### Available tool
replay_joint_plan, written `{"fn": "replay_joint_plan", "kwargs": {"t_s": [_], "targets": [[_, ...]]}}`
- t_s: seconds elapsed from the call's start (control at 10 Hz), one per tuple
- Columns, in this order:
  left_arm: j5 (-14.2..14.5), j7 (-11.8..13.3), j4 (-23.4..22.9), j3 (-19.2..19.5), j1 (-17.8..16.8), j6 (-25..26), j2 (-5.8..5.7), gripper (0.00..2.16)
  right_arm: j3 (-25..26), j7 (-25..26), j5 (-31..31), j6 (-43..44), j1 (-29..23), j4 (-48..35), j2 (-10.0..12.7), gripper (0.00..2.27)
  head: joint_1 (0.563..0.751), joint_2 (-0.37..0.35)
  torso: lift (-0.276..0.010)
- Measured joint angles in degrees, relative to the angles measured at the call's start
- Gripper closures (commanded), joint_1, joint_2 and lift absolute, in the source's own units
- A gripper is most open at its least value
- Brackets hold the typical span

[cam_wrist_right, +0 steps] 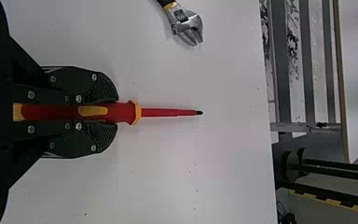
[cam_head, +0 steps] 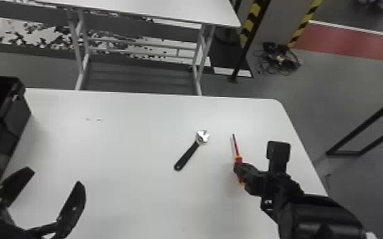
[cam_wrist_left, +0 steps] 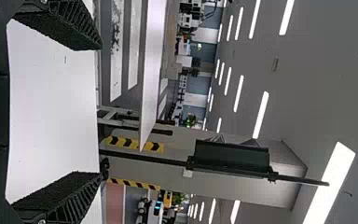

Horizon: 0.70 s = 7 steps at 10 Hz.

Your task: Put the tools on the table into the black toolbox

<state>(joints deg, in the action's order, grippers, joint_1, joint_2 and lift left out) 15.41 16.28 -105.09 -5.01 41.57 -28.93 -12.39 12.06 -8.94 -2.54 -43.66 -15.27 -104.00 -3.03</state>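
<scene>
Grasping step: the right pincer (cam_wrist_right: 116,112) pinched the screwdriver (cam_wrist_right: 161,112), well right of the toolbox (cam_head: 15,116); the left pincer (cam_head: 55,177) stood spread near it. The wrench (cam_head: 188,155) lay closer to it. Next required: lift, carry toolboxward.

Red-and-yellow, slim-shafted screwdriver (cam_wrist_right: 116,113): smooth plastic handle, as I see it, dark tip.
Silver-headed, black-handled adjustable wrench (cam_head: 202,137): I catch glossy metal at the head, matt handle.
White, flat, round-cornered bench (cam_head: 121,133): I see a smooth top, soft sheen.
Black, straight-walled toolbox (cam_head: 12,120): hard plastic to my eye, slightly glossy.
Black, two-fingered left end effector (cam_head: 55,178): rough, ribbed inner faces.
</scene>
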Motion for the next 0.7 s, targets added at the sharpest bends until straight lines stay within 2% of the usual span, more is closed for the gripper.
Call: {"fn": "replay_joint_plan", "kwargs": {"t_s": [0.3, 0.5, 0.7], "targets": [[1.87, 0.81, -1.25, 0.24, 0.39, -0.16, -0.31, 0.02, 0.29, 1.37, -0.44, 2.89, -2.92, -4.42, 0.13, 2.11, 0.695, -0.226, -0.075], [3.16, 2.51, -2.66, 0.65, 0.61, -0.01, -0.43, 0.03, -0.21, 1.84, -0.76, 5.26, -6.38, -9.36, 0.2, 2.11, 0.695, -0.223, -0.075], [4.89, 3.64, -4.05, 0.73, 0.3, 3.31, -0.44, 0.05, -1.86, 1.83, -1.1, 10.64, -11.08, -13.79, 0.3, 2.11, 0.695, -0.201, -0.075]]}}
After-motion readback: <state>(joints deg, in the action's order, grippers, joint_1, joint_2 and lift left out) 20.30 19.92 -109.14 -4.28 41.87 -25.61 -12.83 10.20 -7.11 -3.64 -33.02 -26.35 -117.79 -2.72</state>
